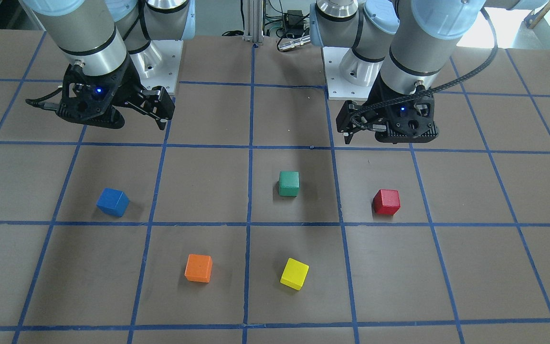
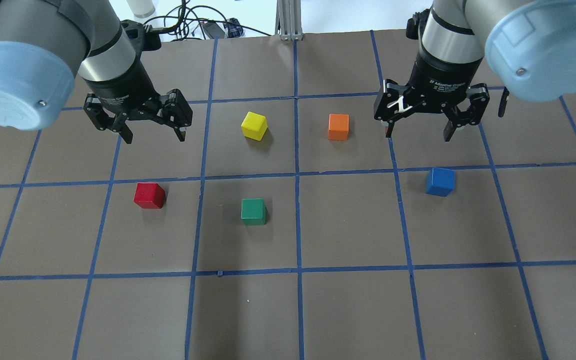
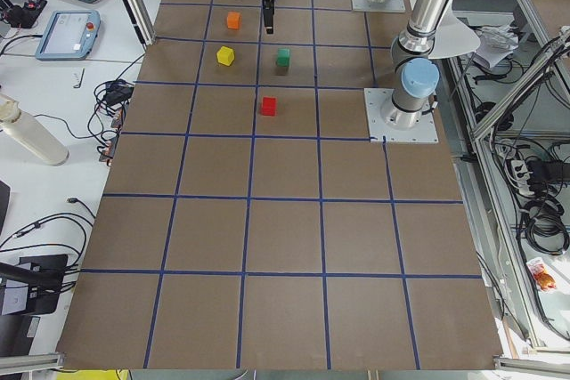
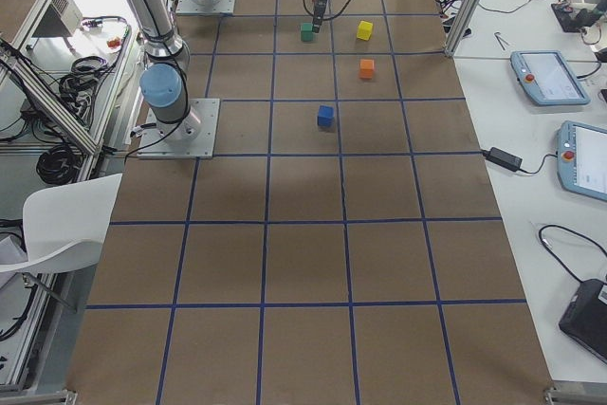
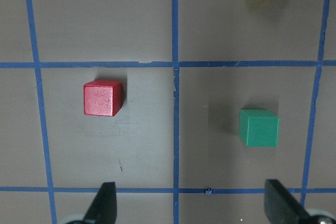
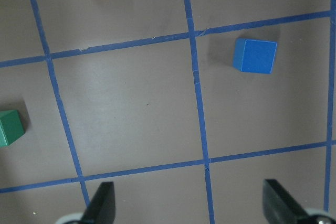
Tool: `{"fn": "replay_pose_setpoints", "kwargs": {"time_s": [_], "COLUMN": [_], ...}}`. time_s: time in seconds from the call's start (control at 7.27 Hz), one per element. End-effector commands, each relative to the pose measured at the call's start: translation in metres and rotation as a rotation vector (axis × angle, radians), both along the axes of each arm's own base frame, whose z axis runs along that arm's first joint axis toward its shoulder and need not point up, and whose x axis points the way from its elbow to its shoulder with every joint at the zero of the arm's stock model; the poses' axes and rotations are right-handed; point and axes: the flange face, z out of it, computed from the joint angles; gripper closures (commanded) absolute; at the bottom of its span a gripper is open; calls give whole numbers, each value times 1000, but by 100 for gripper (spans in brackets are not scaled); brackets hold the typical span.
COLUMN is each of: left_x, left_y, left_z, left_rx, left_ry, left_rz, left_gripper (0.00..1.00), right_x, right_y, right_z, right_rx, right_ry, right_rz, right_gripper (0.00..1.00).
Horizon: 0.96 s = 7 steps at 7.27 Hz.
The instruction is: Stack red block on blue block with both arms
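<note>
1. Nearest on the table (image 1: pixel 447 277): orange block (image 1: pixel 198 268) and yellow block (image 1: pixel 294 274), well apart.
2. Behind: blue block (image 1: pixel 112 202), green block (image 1: pixel 289 184), red block (image 1: pixel 386 201), each lying free.
3. Farthest: left gripper (image 2: pixel 155 136) near red block, right gripper (image 2: pixel 418 134) near blue block, both spread wide, holding nothing.

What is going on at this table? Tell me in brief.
Two robot arms hover over the table, and neither holds anything. The left gripper and the right gripper are both open above the surface. The red block lies on the left arm's side and the blue block on the right arm's side, far apart, so no stacking is done yet. The green cube, yellow cube and orange cube sit singly between them.
</note>
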Motion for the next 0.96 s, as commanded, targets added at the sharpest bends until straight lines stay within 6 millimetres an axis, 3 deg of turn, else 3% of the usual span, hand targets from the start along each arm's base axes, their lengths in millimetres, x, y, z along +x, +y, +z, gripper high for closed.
{"fn": "replay_pose_setpoints", "kwargs": {"time_s": [0.0,0.41,0.83], "left_x": [0,1,1], "left_y": [0,-2,-1], "left_z": [-1,-4,-3], "left_rx": [2,9,5], "left_ry": [-4,-9,-9], "left_rz": [0,-1,-1], "left_gripper": [0,0,0], "right_x": [0,0,-2], "right_y": [0,-3,-1], "right_z": [-1,-8,2], "right_rx": [2,15,-4], "right_ry": [-2,0,9], "right_rz": [-2,3,1], "right_gripper": [0,0,0]}}
